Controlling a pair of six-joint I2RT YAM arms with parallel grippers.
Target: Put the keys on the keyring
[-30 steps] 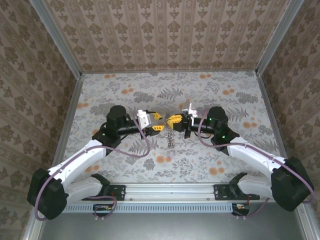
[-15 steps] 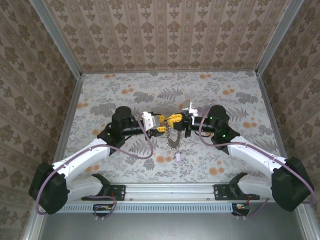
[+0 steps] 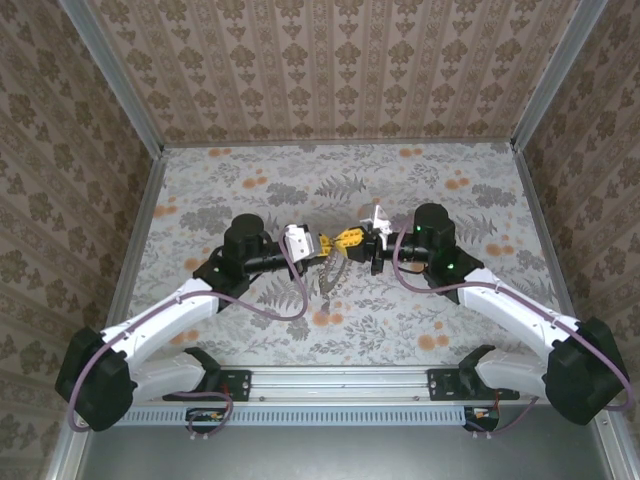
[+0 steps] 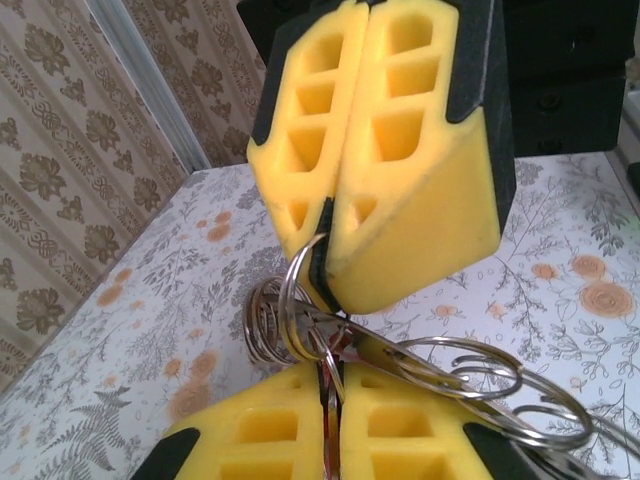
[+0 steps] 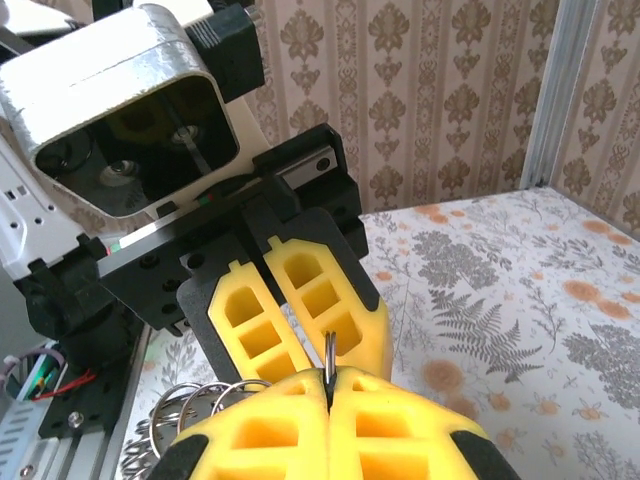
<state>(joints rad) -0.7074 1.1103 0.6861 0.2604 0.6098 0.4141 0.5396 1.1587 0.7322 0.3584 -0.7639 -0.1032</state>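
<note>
- The left end effector [image 3: 322,248] and the right end effector [image 3: 350,239] meet tip to tip above the middle of the floral counter [image 3: 460,200], both held off its surface.
- The keyring [image 4: 268,322] is a bunch of thin silver wire loops, caught between the two sets of yellow fingers.
- In the left wrist view, the left end effector's fingers [image 4: 400,440] are at the bottom of the picture. They are pressed together with one thin metal piece clamped in the seam between them.
- In the same view, the right end effector comes in from the top with its fingers also pressed together. One loop runs into the seam at its tip.
- To the right of the clamped part, more loops fan out loose in the air above the counter.
- In the right wrist view, the right end effector's fingers [image 5: 400,440] are closed, and a single wire stands upright in the slit between them.
- The left end effector faces it just beyond, and a few loops hang at the lower left.
- In the top view, part of the keyring dangles as a short grey strand below the point where the end effectors meet, nearer than the fingertips.
- I cannot tell whether its lower end touches the counter.
</note>
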